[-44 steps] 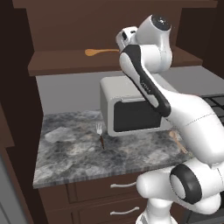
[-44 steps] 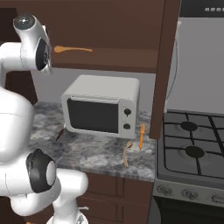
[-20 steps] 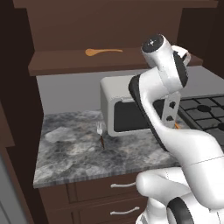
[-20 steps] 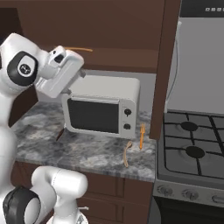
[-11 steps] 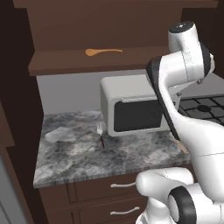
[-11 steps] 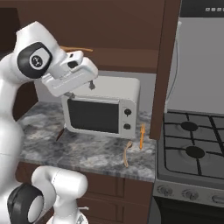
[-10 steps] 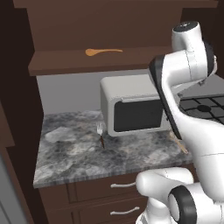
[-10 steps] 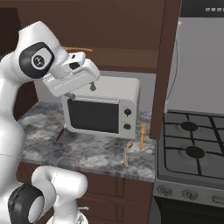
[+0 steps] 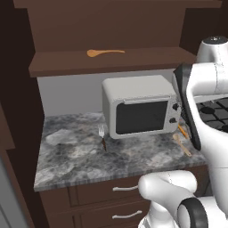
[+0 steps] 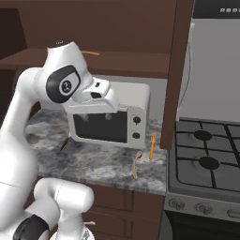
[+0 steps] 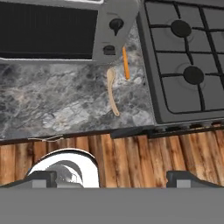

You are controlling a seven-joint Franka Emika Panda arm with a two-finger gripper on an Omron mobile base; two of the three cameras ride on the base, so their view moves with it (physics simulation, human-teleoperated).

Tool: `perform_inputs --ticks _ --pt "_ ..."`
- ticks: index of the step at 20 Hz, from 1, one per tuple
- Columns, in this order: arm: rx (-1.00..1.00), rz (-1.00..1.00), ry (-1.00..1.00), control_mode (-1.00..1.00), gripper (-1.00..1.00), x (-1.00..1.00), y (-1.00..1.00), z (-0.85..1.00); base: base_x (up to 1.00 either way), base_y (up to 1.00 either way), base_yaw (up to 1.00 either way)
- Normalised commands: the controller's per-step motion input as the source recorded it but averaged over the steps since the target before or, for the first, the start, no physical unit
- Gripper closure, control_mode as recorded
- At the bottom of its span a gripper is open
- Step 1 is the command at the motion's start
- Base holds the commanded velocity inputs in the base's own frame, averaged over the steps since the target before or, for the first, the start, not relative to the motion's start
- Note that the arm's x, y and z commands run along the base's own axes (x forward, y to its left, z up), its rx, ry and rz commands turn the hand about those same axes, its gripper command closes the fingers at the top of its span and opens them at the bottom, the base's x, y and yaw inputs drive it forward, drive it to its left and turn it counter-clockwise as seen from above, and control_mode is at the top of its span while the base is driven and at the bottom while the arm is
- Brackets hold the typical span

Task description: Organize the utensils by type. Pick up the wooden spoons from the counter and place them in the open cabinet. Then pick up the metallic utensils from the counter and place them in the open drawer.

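Note:
An orange-tan wooden spoon (image 9: 104, 52) lies on the shelf of the open cabinet (image 9: 133, 60). On the counter (image 9: 80, 160) a paler wooden spoon (image 11: 112, 89) lies just right of the microwave, beside an orange-handled metallic utensil (image 11: 126, 63). Both also show from the right base, the pale spoon (image 10: 136, 165) and the orange-handled utensil (image 10: 152, 146). A small fork (image 9: 103, 135) stands left of the microwave. My gripper (image 11: 113, 178) hangs high above the counter's front edge, open, with nothing between its fingertips. The open drawer is out of view.
A white microwave (image 9: 140, 107) takes up the back of the counter. A gas stove (image 10: 206, 159) adjoins the counter on the right. A dark cabinet side panel (image 10: 176, 70) rises between them. Closed drawer fronts (image 9: 120, 189) sit below the counter.
My arm has swung away from the cabinet shelf, right and down over the counter's right end. The orange-tan spoon stays on the shelf. The jaws have stayed open.

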Motion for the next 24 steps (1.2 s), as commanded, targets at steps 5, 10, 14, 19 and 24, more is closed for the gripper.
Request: perform_inputs --ticks 5,10,14,19,24 --pt "0.1 -0.08 0.11 -1.0 -1.0 0.02 -0.12 -0.54 0.0 0.0 0.0" --pt "0.03 -0.01 0.05 -1.0 -1.0 0.07 -0.11 -0.48 0.0 0.0 0.0" --pt "0.0 0.0 0.06 -1.0 -1.0 0.01 -0.19 -0.48 0.0 0.0 0.0" --pt "0.01 0.0 0.04 -1.0 -1.0 0.0 -0.24 -0.42 0.0 0.0 0.0" --pt "0.04 0.0 0.05 -1.0 -1.0 0.0 -0.24 -0.43 0.0 0.0 0.0"
